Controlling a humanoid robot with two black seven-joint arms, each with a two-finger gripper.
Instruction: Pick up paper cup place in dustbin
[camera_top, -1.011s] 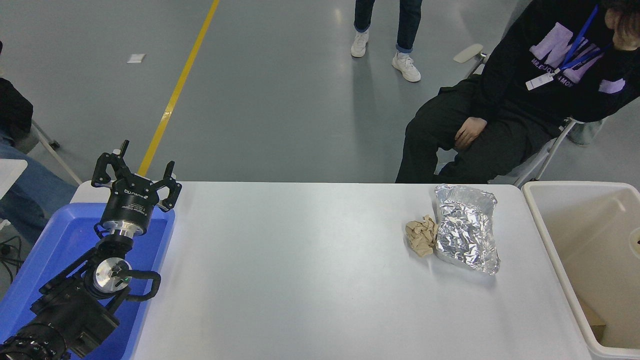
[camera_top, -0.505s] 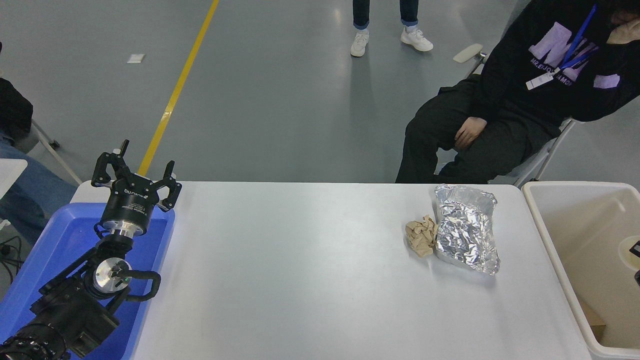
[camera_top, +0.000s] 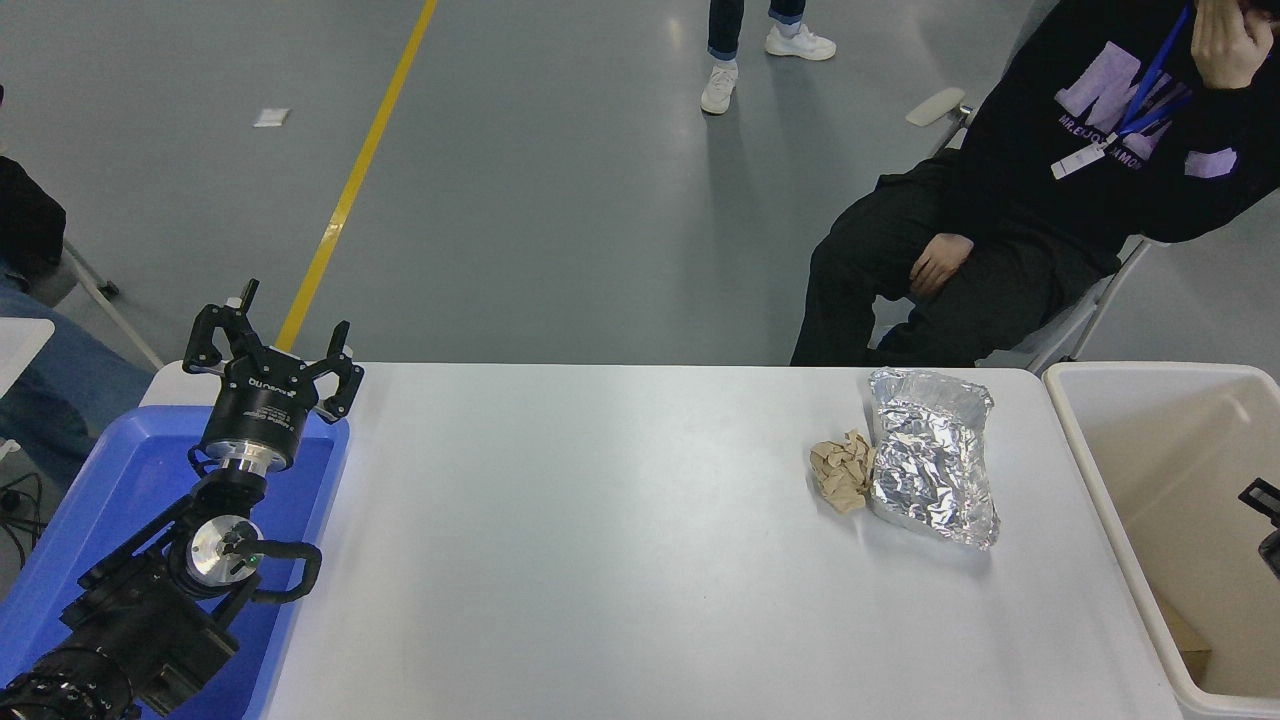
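The left tool (camera_top: 272, 348) is parked over the blue tray (camera_top: 120, 480) at the worktop's left end, its black fingers spread wide with nothing between them. Much of the tray is covered by the arm, and its near end runs off the bottom edge.

Of the right tool (camera_top: 1266, 520) only a small black piece shows at the right edge, above the inside of the dustbin (camera_top: 1085, 430); the rest is cut off, so whether it is wide, narrow or holding anything cannot be told. The dustbin stands against the worktop's right end, its far right side out of frame. The paper cup cannot be seen anywhere; a brownish scrap lies low in the bin's near corner, too unclear to identify.

On the white worktop (camera_top: 600, 560), a crumpled brown paper wad (camera_top: 842, 470) touches the left side of a crinkled sheet of foil (camera_top: 932, 455). A seated person (camera_top: 1000, 230) in black is beyond the far edge, partly cropped at the top.
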